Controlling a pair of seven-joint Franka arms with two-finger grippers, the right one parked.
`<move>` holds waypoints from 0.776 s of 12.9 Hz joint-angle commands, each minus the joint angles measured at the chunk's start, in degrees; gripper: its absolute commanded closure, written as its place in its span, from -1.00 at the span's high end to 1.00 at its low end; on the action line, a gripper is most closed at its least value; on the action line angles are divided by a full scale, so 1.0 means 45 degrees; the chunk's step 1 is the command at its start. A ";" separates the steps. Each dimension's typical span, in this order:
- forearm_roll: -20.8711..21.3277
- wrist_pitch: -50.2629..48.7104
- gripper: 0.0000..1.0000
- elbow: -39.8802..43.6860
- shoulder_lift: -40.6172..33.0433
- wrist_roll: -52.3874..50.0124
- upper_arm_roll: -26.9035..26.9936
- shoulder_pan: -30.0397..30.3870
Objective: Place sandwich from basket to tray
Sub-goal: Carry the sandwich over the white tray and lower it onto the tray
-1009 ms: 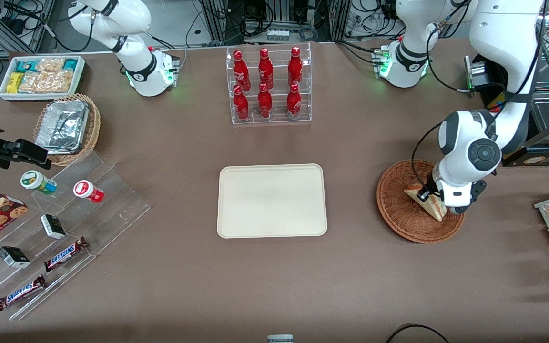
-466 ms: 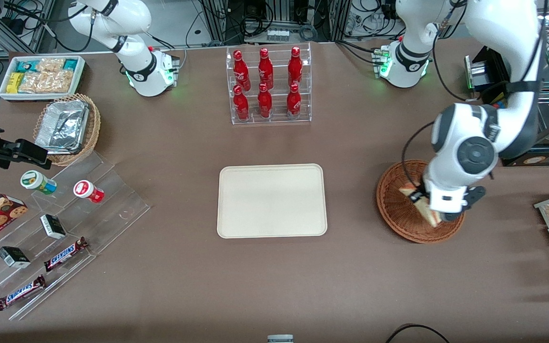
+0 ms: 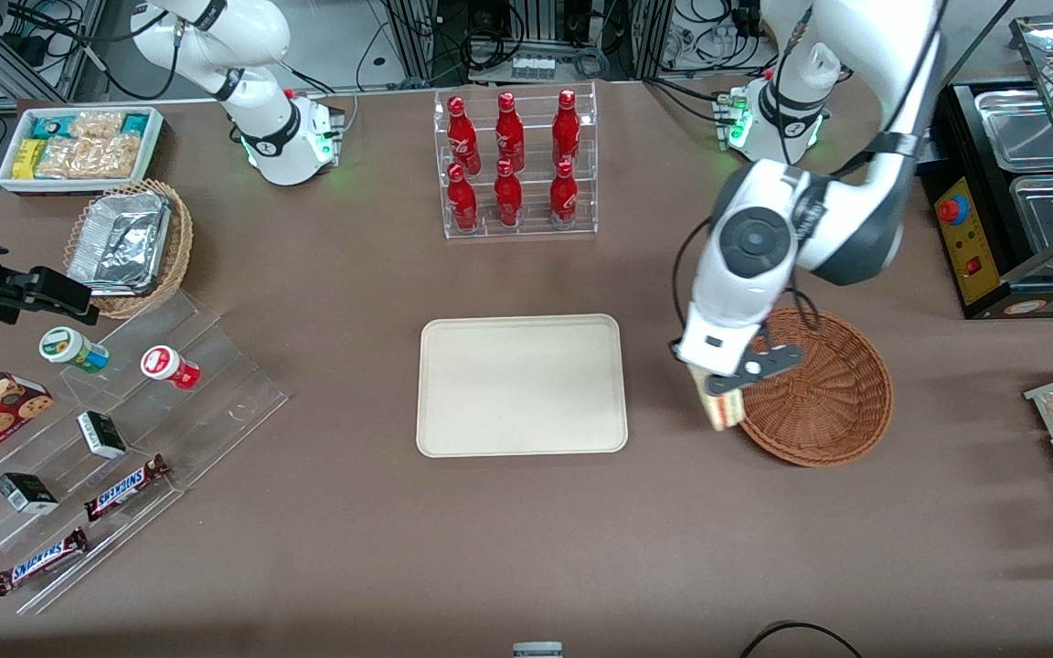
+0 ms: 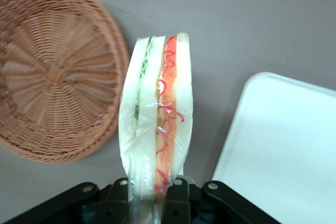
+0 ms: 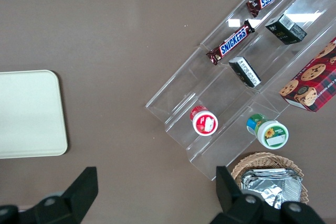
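Plastic-wrapped, the sandwich [image 3: 721,408] hangs in the air between tray [image 3: 521,385] and basket [image 3: 821,393], just above the basket's rim, pinched at one end by the gripper [image 3: 729,383] so the rest hangs free for setting down. White bread slices show with green and red-orange filling between them. Farther off, the basket lies bare on the bench [image 3: 526,539].
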 commanded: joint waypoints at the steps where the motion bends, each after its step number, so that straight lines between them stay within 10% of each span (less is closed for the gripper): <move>1: 0.0048 -0.0134 -1.00 0.1324 0.1196 0.0587 -0.0200 -0.0705; 10: 0.0106 0.1292 -1.00 0.2439 0.3405 0.1603 -0.1843 -0.1252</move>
